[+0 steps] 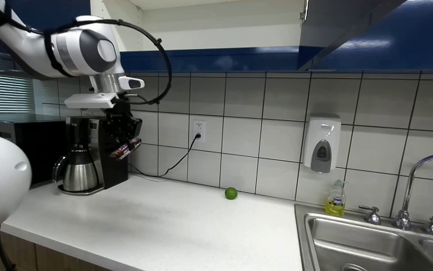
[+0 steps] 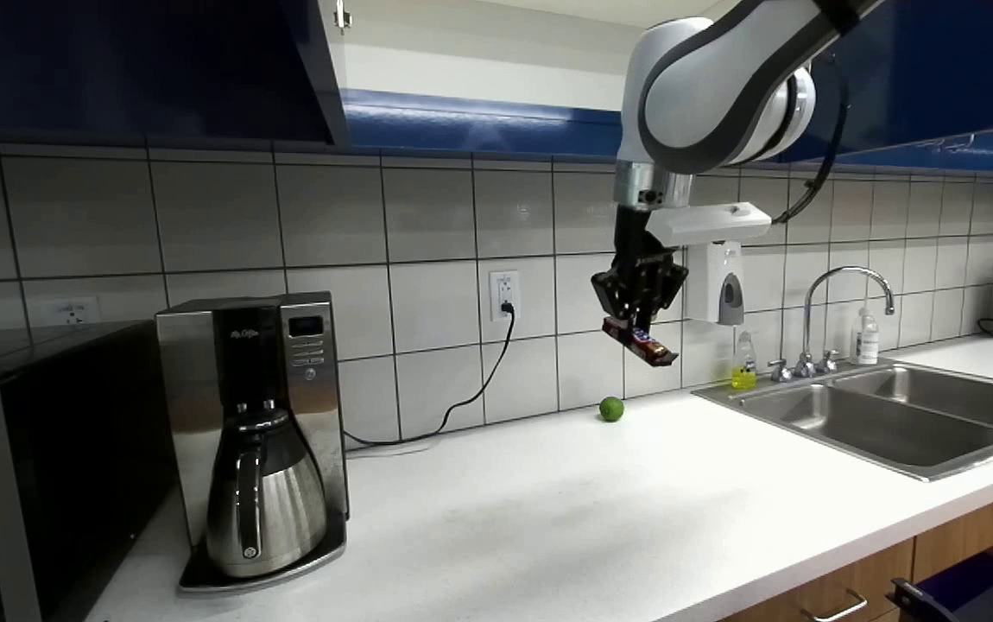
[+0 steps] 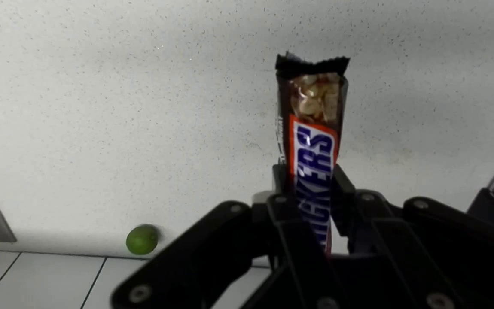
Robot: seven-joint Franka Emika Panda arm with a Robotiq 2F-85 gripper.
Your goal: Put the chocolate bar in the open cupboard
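Observation:
The chocolate bar (image 3: 313,128) is a dark Snickers wrapper with a red-edged label. My gripper (image 3: 310,182) is shut on it, one finger on each long side, in the wrist view. The bar's far end sticks out past the fingertips and its near end is hidden by the gripper. In both exterior views the gripper (image 1: 127,141) (image 2: 635,318) points down and holds the bar (image 1: 125,150) (image 2: 645,345) in the air above the counter. The open cupboard (image 1: 220,34) (image 2: 479,56), with white interior and dark blue frame, is on the wall above the gripper's height.
A coffee maker (image 1: 79,169) (image 2: 268,501) and a microwave (image 2: 73,449) stand on the white counter (image 1: 171,226). A green round object (image 1: 231,193) lies by the tiled wall. A soap dispenser (image 1: 322,143), a faucet (image 1: 408,188) and a sink (image 1: 301,233) are at the far side. A cupboard door (image 1: 352,41) stands open.

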